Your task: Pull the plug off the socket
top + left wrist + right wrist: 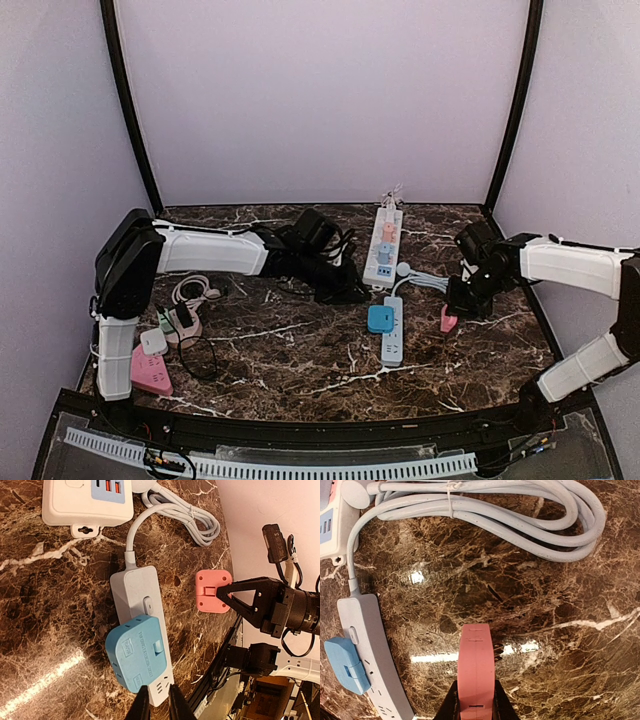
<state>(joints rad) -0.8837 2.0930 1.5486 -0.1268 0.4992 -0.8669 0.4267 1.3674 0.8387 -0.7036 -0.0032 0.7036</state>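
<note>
pink plug [476, 665]: matte salmon plastic, a rounded square slab with a recessed tab on its face. it sits over the marble at lower centre of the right wrist view, apart from the grey power strip and in no socket.
right gripper [475, 706]: black fingers clamped on the plug's two flat faces.
left gripper [159, 706]: black fingers drawn close with a narrow slit between them, at the strip's near end, bottom of the left wrist view. they pinch nothing.
grey power strip [131, 592]: smooth pale plastic bar with rounded corners and a small rocker switch.
blue adapter [142, 652]: glossy sky-blue block plugged into the strip; its embossed marks are too small to read.
white power strip [65, 505]: cream casing, blue panel with orange ports, upper left.
cord [530, 510]: thick grey cable, coiled and tied.
tabletop [300, 350]: polished brown marble with white veins.
</note>
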